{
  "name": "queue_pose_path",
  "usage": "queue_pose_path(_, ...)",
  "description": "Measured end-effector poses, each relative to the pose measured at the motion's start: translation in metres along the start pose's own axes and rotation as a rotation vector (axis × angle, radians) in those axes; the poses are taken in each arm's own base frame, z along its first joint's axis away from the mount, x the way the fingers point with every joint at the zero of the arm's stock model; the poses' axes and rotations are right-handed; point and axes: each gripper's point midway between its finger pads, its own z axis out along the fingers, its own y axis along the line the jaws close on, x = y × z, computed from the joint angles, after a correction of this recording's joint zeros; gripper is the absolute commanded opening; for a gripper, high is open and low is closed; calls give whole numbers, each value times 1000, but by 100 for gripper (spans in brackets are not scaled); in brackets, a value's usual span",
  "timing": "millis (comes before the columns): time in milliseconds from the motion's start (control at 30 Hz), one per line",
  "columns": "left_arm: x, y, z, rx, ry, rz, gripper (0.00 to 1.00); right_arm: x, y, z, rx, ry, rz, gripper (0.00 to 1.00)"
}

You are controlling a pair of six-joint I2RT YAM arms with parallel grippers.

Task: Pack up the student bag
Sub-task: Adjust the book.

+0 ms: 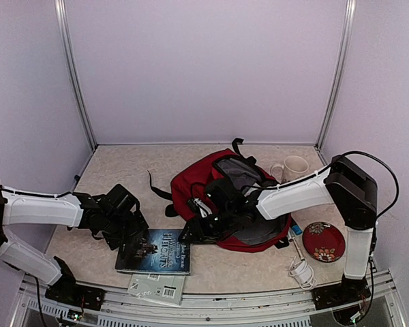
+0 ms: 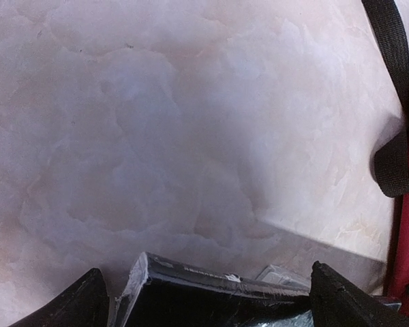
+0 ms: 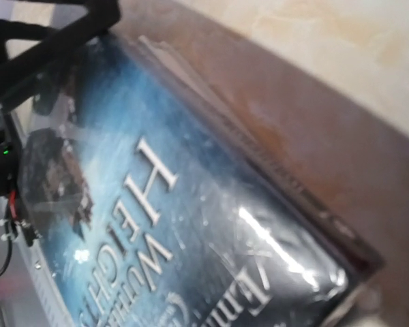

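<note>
- Top: student bag [image 1: 191, 187] open on worktop [image 1: 123, 170]; right hand [image 1: 193, 231] at right edge of book [image 1: 160, 248], grip impossible to tell.
- Left wrist: left hand [image 2: 208, 303] released, fingers [image 2: 78, 303] straddling book edge.
- Right wrist: cover lettering close up.

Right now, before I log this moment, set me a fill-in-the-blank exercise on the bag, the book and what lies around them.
1. The book lying in front of the student bag is titled Wuthering ___.
2. The left gripper has its jaws ___ on either side of the book's edge.
3. The plate beside the white cable is ___ in colour.
Missing words: Heights; open; red.
</note>
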Motion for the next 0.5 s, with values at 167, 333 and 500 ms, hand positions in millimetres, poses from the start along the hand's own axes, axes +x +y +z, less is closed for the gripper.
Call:
queue_pose_path(167, -2, 0, 2, 2, -11, 13, 99, -1, 5, -6, -11, 1, -5, 53)
queue_pose_path(333, 4, -8, 0, 24, 0, 52, 99, 7, 9, -21, 27, -23, -9, 54)
queue_pose_path(500, 18, -15, -6, 51, 43, 112, 99, 37, -5, -33, 108, -27, 23, 59)
